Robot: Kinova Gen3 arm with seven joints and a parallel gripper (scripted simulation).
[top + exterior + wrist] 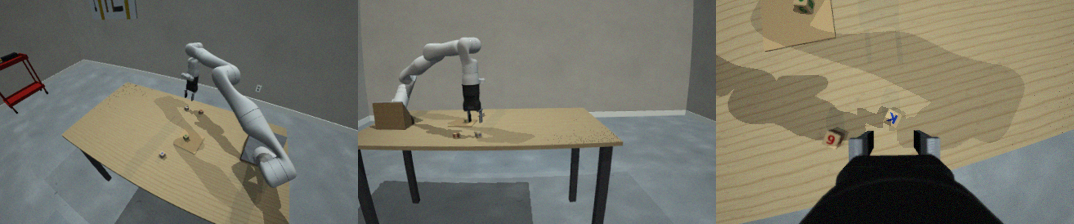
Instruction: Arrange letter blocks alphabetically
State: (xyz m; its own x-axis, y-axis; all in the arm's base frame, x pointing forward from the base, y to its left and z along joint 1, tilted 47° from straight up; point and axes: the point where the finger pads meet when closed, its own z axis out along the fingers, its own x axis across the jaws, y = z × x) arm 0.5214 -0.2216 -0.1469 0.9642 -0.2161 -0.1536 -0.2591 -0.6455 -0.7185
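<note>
My gripper (pixel 893 139) is open and empty, held above the table near its far edge; it also shows in the top and exterior views (pixel 189 96) (pixel 474 118). Just ahead of the fingertips in the wrist view lies a block with a blue K (pixel 892 118), also seen in the top view (pixel 186 108). To its left lies a block with a red 6 (pixel 834 138), which is the reddish block (pixel 200 111). The tan mat (pixel 189 142) (pixel 796 22) carries a block with a green mark (pixel 185 137) (pixel 804 5). A fourth block with a bluish top (pixel 162 154) lies on the table off the mat.
The table edge and grey floor (pixel 1026 170) are close on the gripper's right in the wrist view. The arm's base (pixel 274 165) stands on a grey plate at the table's right end. A red cart (pixel 18 79) stands away on the floor.
</note>
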